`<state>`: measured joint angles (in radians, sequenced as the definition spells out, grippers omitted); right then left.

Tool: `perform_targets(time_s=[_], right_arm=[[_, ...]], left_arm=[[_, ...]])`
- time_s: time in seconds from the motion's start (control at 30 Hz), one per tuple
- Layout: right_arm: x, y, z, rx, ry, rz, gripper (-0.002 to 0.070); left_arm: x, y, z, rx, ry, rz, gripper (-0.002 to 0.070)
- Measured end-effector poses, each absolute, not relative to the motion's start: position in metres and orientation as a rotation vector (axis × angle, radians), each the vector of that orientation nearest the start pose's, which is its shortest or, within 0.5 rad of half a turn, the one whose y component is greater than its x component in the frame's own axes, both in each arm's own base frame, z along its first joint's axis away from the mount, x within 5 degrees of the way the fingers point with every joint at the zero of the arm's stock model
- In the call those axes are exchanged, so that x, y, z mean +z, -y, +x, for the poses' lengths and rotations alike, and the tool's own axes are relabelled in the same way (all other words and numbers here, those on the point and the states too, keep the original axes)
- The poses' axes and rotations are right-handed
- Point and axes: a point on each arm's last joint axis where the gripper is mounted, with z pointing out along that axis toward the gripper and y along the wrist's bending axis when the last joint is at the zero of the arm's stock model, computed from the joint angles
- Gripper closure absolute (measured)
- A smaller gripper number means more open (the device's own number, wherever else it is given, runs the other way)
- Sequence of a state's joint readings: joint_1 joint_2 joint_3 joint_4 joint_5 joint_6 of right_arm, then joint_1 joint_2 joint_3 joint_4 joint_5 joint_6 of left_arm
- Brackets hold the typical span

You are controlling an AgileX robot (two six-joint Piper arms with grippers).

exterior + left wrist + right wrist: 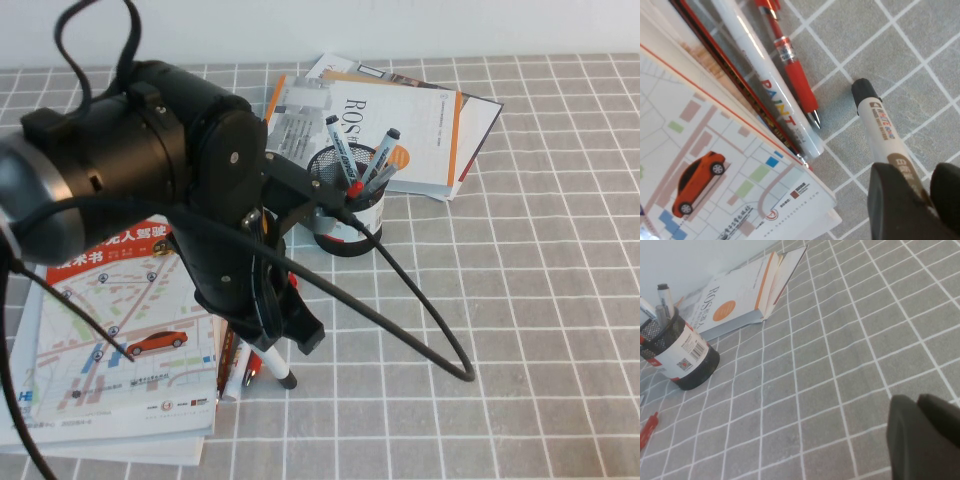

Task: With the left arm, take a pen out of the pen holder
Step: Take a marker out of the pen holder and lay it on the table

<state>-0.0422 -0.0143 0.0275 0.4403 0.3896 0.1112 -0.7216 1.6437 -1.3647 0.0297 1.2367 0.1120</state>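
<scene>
My left gripper (pixel 921 186) is shut on a white marker with a black cap (pixel 878 119), held low over the grey checked cloth beside a stack of books. In the high view the left gripper (pixel 276 338) hangs in front of the black mesh pen holder (pixel 348 205), and the held marker (pixel 284 369) points down at the cloth. The holder, also in the right wrist view (pixel 684 356), has several pens standing in it. My right gripper (pixel 918 401) is shut on nothing, above bare cloth to the holder's right.
A white paint pen (pixel 774 92) and a red pen (pixel 796 76) lie on the cloth against the map-covered book (pixel 110 330). More books (pixel 420 120) lie behind the holder. A black cable (pixel 420 320) loops over the cloth.
</scene>
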Motion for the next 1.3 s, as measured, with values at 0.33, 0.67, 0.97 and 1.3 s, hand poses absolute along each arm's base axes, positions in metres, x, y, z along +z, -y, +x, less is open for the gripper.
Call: perform_targets(time_s=[0.33, 0.67, 0.97, 1.3], right_arm=[[0.173, -0.013, 0.052, 0.483, -1.831, 0.411, 0.0689], [0.173, -0.013, 0.052, 0.483, -1.831, 0.411, 0.0689], [0.173, -0.013, 0.052, 0.483, -1.831, 0.411, 0.0689], [0.173, -0.013, 0.052, 0.483, -1.831, 0.411, 0.0689]], left_arm=[[0.281, 0.214, 0.248, -0.007, -2.736, 1.245, 0.0551], [0.281, 0.215, 0.251, 0.019, -2.720, 1.247, 0.0551], [0.281, 0.226, 0.263, -0.058, -2.602, 1.152, 0.0550], [0.279, 0.231, 0.270, -0.092, -2.546, 1.091, 0.0550]])
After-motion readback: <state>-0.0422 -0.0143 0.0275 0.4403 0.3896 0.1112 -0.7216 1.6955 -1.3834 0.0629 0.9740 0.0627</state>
